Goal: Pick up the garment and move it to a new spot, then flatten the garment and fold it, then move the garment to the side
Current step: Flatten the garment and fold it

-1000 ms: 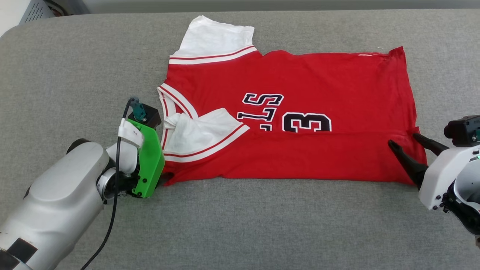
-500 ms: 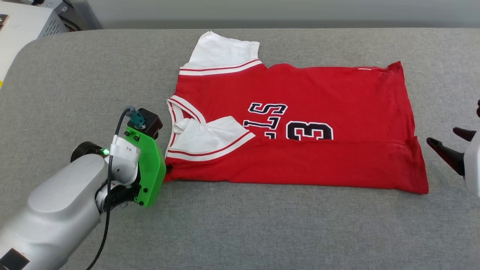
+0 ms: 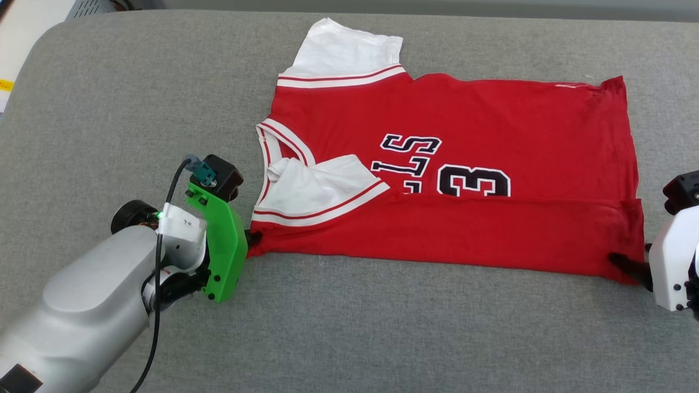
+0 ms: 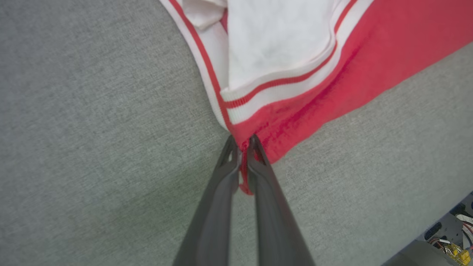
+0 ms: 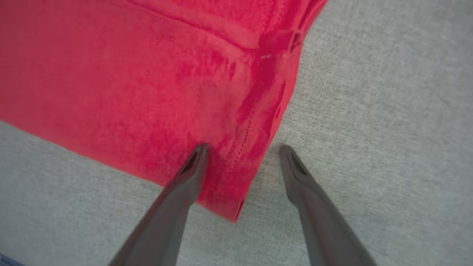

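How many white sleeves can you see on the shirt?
2. The far sleeve lies flat off the far edge of the shirt. The folded sleeve lies on the red front, beside the collar.

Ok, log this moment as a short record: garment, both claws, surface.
item: garment, lying flat, near long edge folded up over the chest print
sleeves: near sleeve folded in; far sleeve spread out
left: left claw shut on the garment's near collar-end corner
right: right claw open, straddling the near hem-end corner
support: grey padded surface
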Controlling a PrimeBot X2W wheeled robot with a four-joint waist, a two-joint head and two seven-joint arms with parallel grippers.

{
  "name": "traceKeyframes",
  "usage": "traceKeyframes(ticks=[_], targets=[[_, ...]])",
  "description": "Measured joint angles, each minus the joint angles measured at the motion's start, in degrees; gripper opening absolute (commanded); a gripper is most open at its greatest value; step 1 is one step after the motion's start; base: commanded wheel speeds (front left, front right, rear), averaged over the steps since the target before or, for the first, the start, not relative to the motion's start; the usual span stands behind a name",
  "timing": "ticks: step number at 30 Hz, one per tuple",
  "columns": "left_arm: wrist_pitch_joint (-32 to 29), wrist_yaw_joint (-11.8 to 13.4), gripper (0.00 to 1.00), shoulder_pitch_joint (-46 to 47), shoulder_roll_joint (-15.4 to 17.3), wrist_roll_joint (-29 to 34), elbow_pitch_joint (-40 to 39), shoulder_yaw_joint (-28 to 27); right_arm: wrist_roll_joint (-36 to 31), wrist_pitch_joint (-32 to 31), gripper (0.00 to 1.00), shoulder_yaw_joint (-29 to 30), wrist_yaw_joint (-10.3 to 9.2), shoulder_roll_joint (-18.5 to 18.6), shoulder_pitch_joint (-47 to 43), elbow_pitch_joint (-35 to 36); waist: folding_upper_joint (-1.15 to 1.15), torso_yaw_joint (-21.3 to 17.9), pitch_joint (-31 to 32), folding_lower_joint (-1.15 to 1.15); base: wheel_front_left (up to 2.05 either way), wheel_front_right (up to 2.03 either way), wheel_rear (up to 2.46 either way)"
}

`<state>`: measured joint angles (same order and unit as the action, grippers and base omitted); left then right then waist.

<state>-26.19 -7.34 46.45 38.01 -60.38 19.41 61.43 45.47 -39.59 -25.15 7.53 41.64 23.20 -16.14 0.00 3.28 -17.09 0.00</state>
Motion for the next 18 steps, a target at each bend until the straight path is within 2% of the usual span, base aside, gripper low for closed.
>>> traceKeyframes(ticks=[4, 5, 6, 7, 8, 12, 18], targets=[[1.01, 0.00, 0.00, 0.01, -0.37, 0.32, 0.62, 0.44, -0.38, 1.79, 1.00, -1.19, -0.02, -0.87, 0.01, -3.34, 0.00, 0.56, -0.96, 0.00, 0.00, 0.00, 0.00], [1.41, 0.00, 0.00, -0.01, -0.42, 0.32, 0.85, 0.58, -0.24, 2.82, 0.80, -1.29, -0.01, -1.12, 0.05, -3.68, 0.00, 0.63, -0.97, 0.00, 0.00, 0.00, 0.00], [1.66, 0.00, 0.00, -0.06, -0.48, 0.30, 1.15, 0.69, -0.14, 4.55, 0.27, -1.29, -0.01, -1.42, 0.07, -4.22, 0.00, 0.65, -0.86, 0.00, 0.00, 0.00, 0.00], [2.01, 0.00, 0.00, -0.11, -0.52, 0.27, 1.38, 0.78, 0.00, 5.63, 0.27, -1.42, -0.02, -1.59, 0.08, -4.48, 0.00, 0.65, -0.71, 0.00, 0.00, 0.00, 0.00], [2.49, 0.00, 0.00, -0.31, -0.56, 0.13, 1.66, 0.80, 0.11, 7.01, 0.00, -1.66, -0.02, -1.63, 0.21, -4.56, 0.00, 0.63, -0.43, 0.00, 0.00, 0.00, 0.00], [5.28, 0.00, 0.00, -2.77, 0.07, -0.89, 1.63, 0.42, 0.98, 11.29, 0.00, -2.27, -0.02, -1.88, 0.13, -3.42, 0.00, 0.28, 1.39, 0.00, 0.00, 0.00, 0.00], [7.57, 0.53, 0.00, -7.61, 4.30, -2.83, -2.87, -0.36, 2.92, 12.89, 0.00, -1.98, 0.00, 1.93, -4.70, 3.31, 0.00, -0.57, 5.38, 0.00, 0.00, 0.00, 0.00]])
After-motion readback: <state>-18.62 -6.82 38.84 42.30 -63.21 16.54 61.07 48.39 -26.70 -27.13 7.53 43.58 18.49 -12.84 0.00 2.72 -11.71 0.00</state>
